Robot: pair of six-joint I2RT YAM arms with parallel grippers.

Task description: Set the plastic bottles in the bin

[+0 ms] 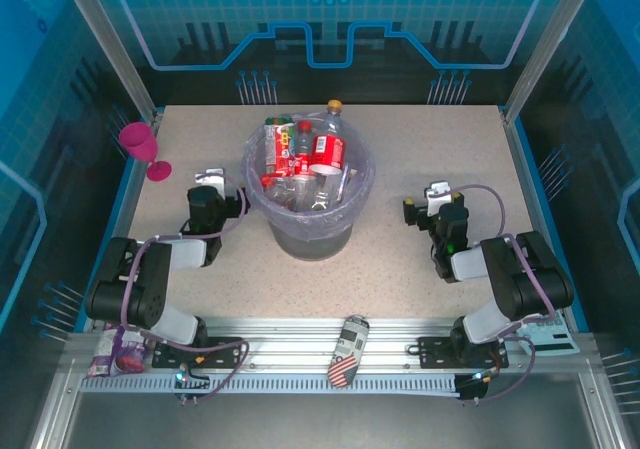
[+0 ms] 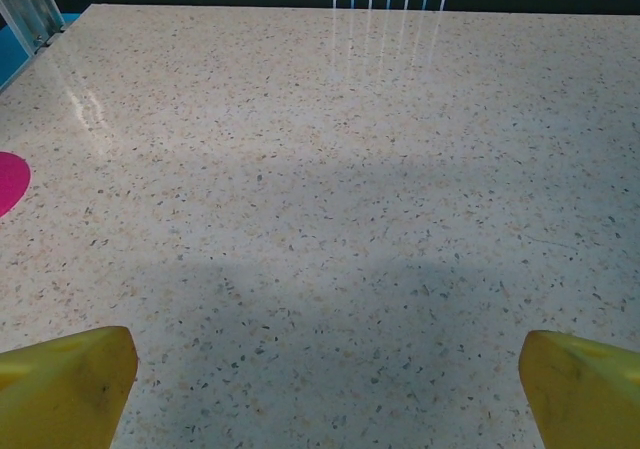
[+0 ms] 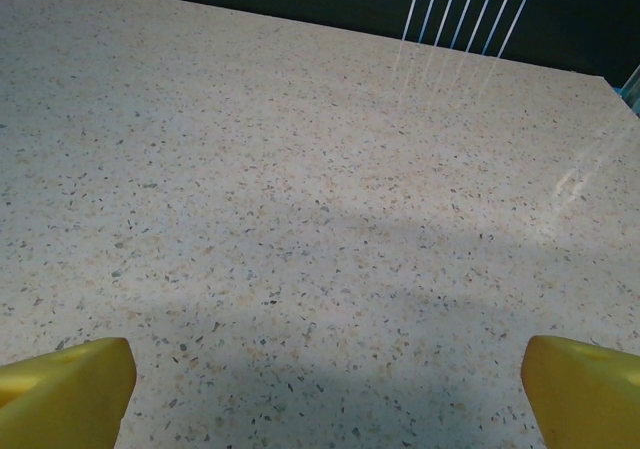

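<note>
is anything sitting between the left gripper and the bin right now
Nothing visible does. Bare speckled tabletop lies between the open left gripper and the bin in the top view. The pink goblet stands farther left, on the gripper's other side from the bin.

The speckled table (image 1: 420, 269) carries the bin (image 1: 310, 234) centrally and a pink goblet (image 1: 140, 143) far-left.

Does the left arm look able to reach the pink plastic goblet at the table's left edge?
Probably yes: the open left claw sits close to the pink plastic goblet, with only bare speckled tabletop between them.
</note>
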